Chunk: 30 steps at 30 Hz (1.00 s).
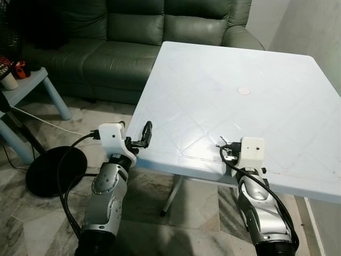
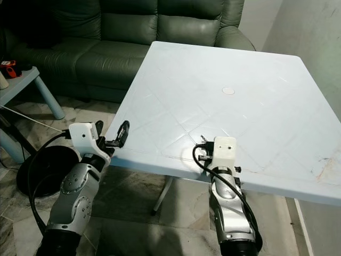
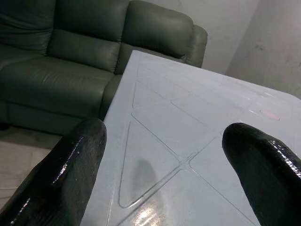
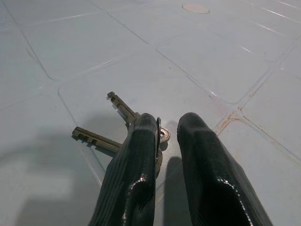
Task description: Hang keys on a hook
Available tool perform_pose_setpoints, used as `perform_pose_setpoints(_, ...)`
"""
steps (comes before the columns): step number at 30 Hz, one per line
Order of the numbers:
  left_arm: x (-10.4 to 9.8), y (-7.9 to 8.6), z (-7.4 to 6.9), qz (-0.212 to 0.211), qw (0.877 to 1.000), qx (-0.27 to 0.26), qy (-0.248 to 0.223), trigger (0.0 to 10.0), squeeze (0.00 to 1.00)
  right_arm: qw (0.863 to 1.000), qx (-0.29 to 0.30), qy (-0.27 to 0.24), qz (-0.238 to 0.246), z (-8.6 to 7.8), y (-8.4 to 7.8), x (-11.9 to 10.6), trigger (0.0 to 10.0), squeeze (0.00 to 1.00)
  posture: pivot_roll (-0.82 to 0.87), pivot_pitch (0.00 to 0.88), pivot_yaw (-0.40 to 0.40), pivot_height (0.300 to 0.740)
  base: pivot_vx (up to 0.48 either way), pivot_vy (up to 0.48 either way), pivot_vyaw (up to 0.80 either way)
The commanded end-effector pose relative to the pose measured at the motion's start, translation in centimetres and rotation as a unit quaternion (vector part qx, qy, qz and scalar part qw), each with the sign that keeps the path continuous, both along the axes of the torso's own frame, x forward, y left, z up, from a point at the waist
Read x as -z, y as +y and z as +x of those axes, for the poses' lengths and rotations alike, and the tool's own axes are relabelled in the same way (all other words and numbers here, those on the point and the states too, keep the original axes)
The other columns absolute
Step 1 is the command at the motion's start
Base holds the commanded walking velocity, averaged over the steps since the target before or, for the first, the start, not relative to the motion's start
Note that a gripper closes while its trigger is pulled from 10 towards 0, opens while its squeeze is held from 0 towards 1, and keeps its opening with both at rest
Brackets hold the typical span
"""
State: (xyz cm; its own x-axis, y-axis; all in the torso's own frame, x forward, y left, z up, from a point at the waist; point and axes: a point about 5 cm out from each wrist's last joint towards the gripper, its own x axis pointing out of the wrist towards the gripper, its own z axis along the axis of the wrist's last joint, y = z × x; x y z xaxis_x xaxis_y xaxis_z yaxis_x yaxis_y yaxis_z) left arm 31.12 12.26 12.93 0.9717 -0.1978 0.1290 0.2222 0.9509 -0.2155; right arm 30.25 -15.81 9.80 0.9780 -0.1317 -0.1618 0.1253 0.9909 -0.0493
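Right wrist view shows my right gripper [image 4: 167,136] low over the pale blue plastic table [image 1: 224,80], fingers nearly closed, the small brass keys [image 4: 113,123] touching one fingertip's outer side, blades pointing away; not yet gripped. My left gripper [image 1: 143,134] hangs open, farther away.

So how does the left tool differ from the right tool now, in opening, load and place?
The left tool has its fingers wide apart; the right tool has its fingers nearly together. The left tool is empty; the right tool doesn't yet hold the keys, which stick out to one side. The left tool is at the left edge of the table; the right tool is just above its near edge. Both have two black fingers.
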Motion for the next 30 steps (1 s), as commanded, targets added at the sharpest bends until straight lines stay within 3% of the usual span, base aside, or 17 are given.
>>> perform_pose_setpoints(1, -0.49, -0.03, 0.22, 0.002, 1.000, -0.003, -0.009, 10.0, 0.00, 1.000, 0.004, 0.005, 0.000, -0.12, -0.48, 0.27, 10.0, 0.00, -0.03, 0.074, -0.037, 0.732, 0.000, 0.000, 0.00)
perform_pose_setpoints(22, -0.53, 0.13, 0.21, 0.002, 1.000, -0.006, -0.008, 10.0, 0.00, 1.000, -0.022, 0.013, -0.006, -0.55, -0.33, 0.67, 10.0, 0.00, -0.03, 0.082, -0.041, 0.732, 0.000, 0.000, 0.00)
perform_pose_setpoints(23, -0.52, 0.14, 0.20, 0.002, 1.000, -0.006, -0.008, 10.0, 0.00, 1.000, -0.026, 0.012, -0.007, -0.57, -0.27, 0.69, 5.8, 0.00, -0.03, 0.082, -0.041, 0.732, 0.000, 0.000, 0.00)
perform_pose_setpoints(24, -0.52, 0.14, 0.20, 0.002, 1.000, -0.006, -0.008, 10.0, 0.00, 1.000, -0.026, 0.012, -0.007, -0.57, -0.27, 0.69, 5.8, 0.00, -0.03, 0.082, -0.041, 0.732, 0.000, 0.000, 0.00)
perform_pose_setpoints(25, -0.51, 0.14, 0.19, 0.002, 1.000, -0.006, -0.008, 10.0, 0.00, 1.000, -0.024, 0.012, -0.005, -0.60, -0.27, 0.72, 0.0, 0.00, -0.03, 0.082, -0.041, 0.732, 0.000, 0.000, 0.00)
perform_pose_setpoints(30, -0.52, 0.20, 0.15, 0.002, 1.000, -0.007, -0.008, 10.0, 0.00, 1.000, -0.022, 0.012, -0.001, -0.71, -0.26, 0.77, 0.0, 0.00, -0.03, 0.089, -0.040, 0.732, 0.000, 0.000, 0.00)
